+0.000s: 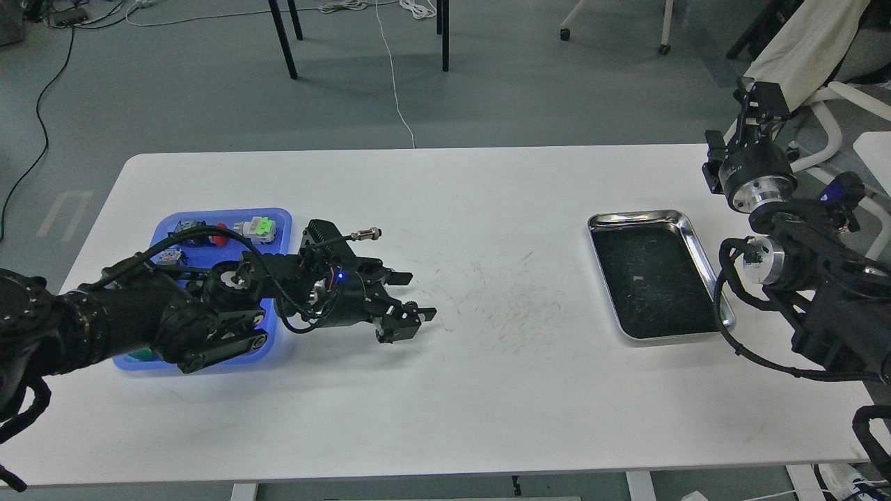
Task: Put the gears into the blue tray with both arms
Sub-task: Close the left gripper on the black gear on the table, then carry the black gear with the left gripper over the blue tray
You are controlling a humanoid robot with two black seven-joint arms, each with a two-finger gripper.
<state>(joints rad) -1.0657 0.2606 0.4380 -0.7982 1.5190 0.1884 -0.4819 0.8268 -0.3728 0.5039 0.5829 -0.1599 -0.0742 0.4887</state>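
Note:
A tiny black gear (412,305) lies on the white table (445,181), right of the blue tray (209,214). My left gripper (411,297) reaches low over the table from the left, open, and the gear sits between its two fingers, close to the nearer one. My left arm covers much of the tray. My right gripper (760,94) is raised beyond the table's far right corner, seen from the side, its black fingers showing plainly.
Coloured push-buttons, one with a red cap (219,236) and one with a green cap (263,225), lie in the blue tray. A shiny steel tray (637,216) with black lining sits at the right. Chair legs and cables are on the floor behind.

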